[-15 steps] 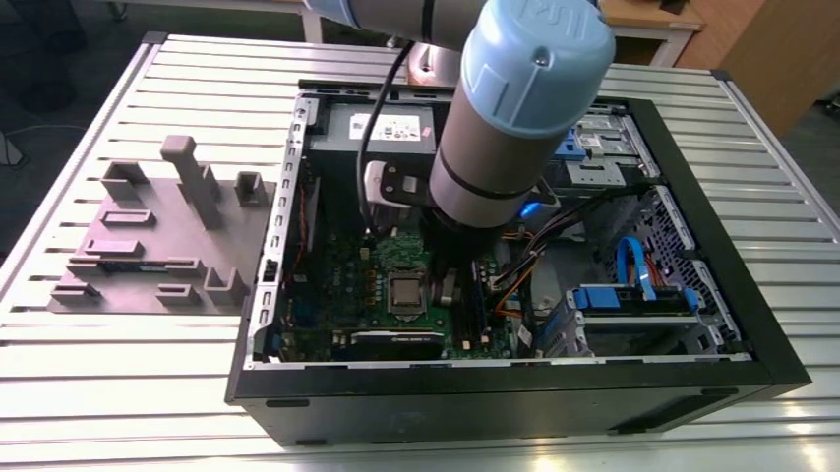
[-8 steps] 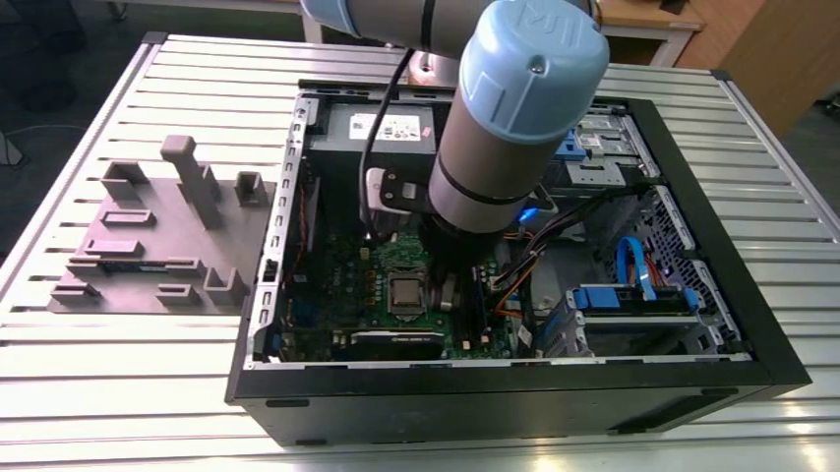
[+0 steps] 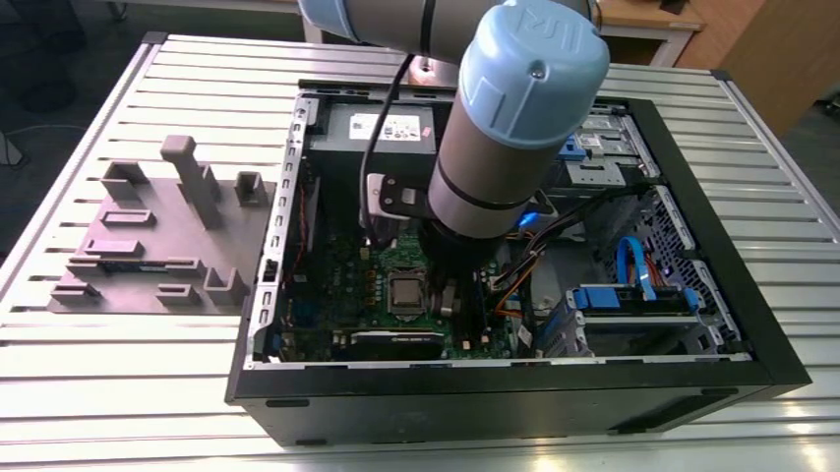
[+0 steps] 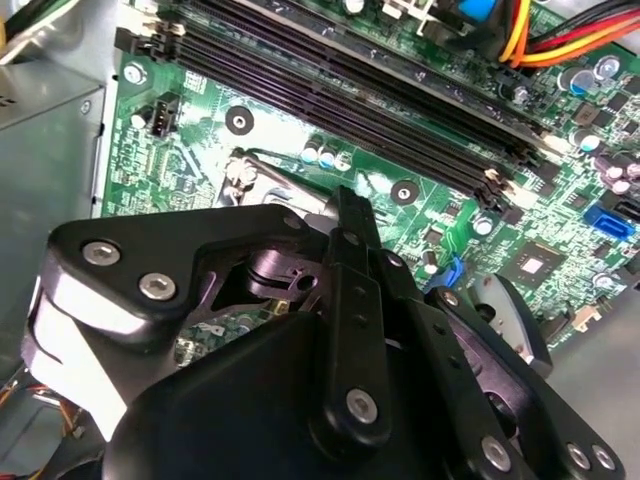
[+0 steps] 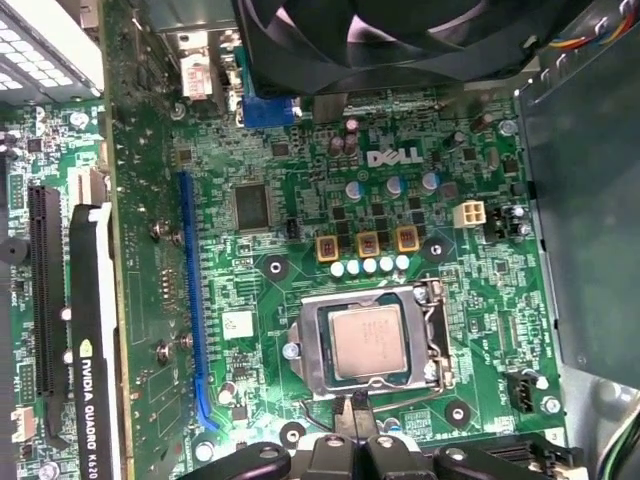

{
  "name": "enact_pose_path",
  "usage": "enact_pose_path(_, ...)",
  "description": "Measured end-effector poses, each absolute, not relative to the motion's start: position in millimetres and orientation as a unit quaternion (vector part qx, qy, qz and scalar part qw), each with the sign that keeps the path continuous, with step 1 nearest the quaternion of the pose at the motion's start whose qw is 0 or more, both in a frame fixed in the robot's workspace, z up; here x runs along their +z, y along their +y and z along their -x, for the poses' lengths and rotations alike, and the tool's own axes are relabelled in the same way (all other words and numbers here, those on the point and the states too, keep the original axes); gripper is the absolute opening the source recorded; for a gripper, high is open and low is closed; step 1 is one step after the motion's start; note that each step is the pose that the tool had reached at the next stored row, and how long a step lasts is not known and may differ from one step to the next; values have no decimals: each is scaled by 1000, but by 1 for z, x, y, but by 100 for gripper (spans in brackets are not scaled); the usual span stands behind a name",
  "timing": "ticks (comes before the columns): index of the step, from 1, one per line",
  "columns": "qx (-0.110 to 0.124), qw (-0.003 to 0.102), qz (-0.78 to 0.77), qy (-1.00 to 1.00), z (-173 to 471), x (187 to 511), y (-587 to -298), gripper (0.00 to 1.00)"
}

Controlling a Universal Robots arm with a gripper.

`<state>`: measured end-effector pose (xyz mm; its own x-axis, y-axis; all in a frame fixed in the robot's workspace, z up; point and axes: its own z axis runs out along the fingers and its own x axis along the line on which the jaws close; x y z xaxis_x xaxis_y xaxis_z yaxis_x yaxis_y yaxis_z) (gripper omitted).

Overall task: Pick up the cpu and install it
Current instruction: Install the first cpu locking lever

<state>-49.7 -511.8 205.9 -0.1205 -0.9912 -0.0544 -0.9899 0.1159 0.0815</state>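
Inside the open computer case [image 3: 683, 324], lying on its side on the slatted metal surface [image 3: 118, 374], sits the green motherboard [image 5: 480, 300], face up so that its sockets can be reached from above. Item one, the cpu [image 5: 368, 341]: a small square chip with a silvery-grey top, lying flat and square within the silver frame of the socket [image 5: 428, 345]; judged from how it sits, it is already seated there and not carried. In the exterior view the same socket [image 3: 405, 292] shows as a silvery-grey square near the middle of the board, just to the exterior view's left of the arm's lower end. Item two, the gripper [image 5: 357, 410]: its dark fingertips meet in a narrow point just beside the socket's edge, apart from the chip; the jaws stand closed together with nothing between them. In the second wrist view the black linkage of the gripper [image 4: 345, 215] hangs close above the board, beside the long black memory slots [image 4: 350, 95]. Item three, the arm [image 3: 506, 138]: a grey tube with a pale blue joint cap, reaching steeply down into the case, wrist pointed at the board, so the tips come at the socket from overhead. Item four, a grey fixture tray [image 3: 157, 241] with upright blocks rests on the surface to the exterior view's left of the case, well apart from the gripper. Item five, a black fan [image 5: 400, 40] stands near the board's edge, beyond the socket.
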Motion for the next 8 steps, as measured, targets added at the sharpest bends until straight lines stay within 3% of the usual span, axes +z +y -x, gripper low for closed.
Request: enact_pose_path(8,-43,13,-676,-735,50,204,-512,10)
